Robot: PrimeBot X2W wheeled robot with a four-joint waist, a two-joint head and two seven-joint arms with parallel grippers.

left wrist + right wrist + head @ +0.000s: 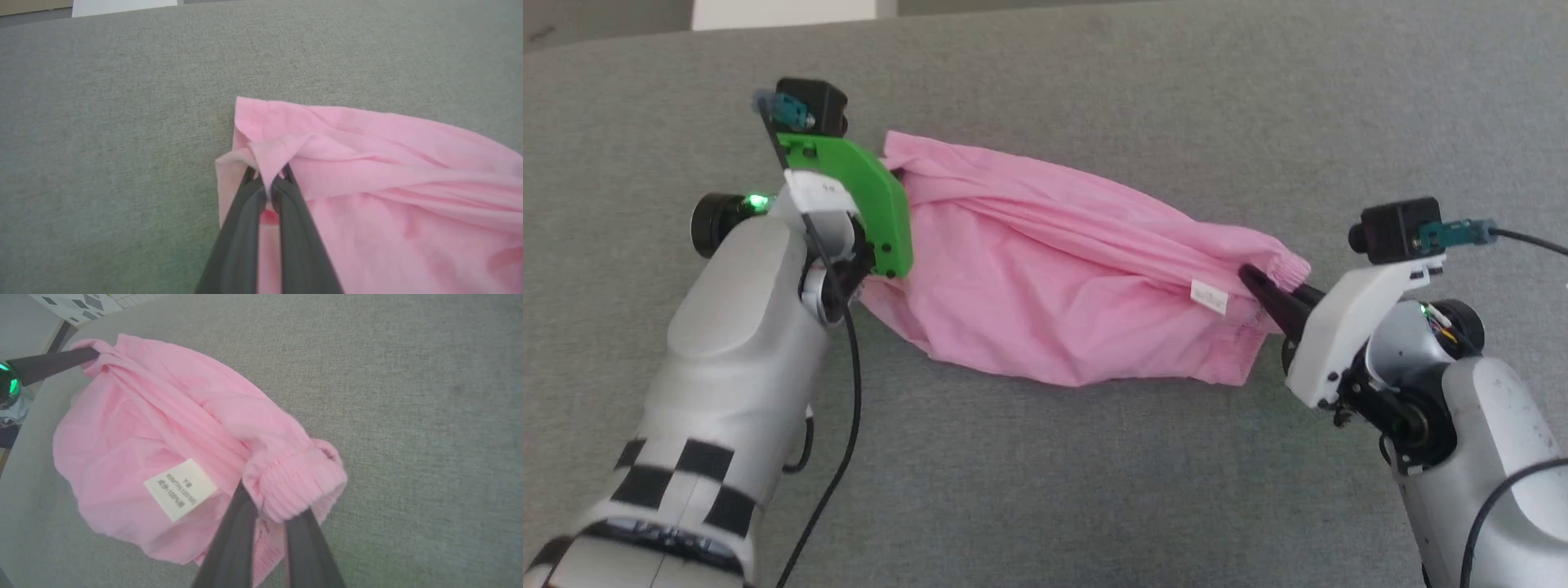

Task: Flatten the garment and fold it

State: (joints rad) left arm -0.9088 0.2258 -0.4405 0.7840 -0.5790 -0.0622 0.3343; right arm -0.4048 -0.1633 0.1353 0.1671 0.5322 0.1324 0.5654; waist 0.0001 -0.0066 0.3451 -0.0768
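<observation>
A: Where's your garment (1045, 278) sitting?
B: Mid grey surface (1045, 474) in your head view, strung from 10 o'clock to 4 o'clock. It's bunched, with long creases running along it.
A: And your left gripper (267, 175)?
B: Clamped on a folded corner at the 10 o'clock end, cloth pinched between the fingers.
A: Your right gripper (1252, 282)?
B: Clenched on the gathered elastic edge (298, 486) at 4 o'clock — white label (1209, 296) just beside it, at its 9 o'clock.
</observation>
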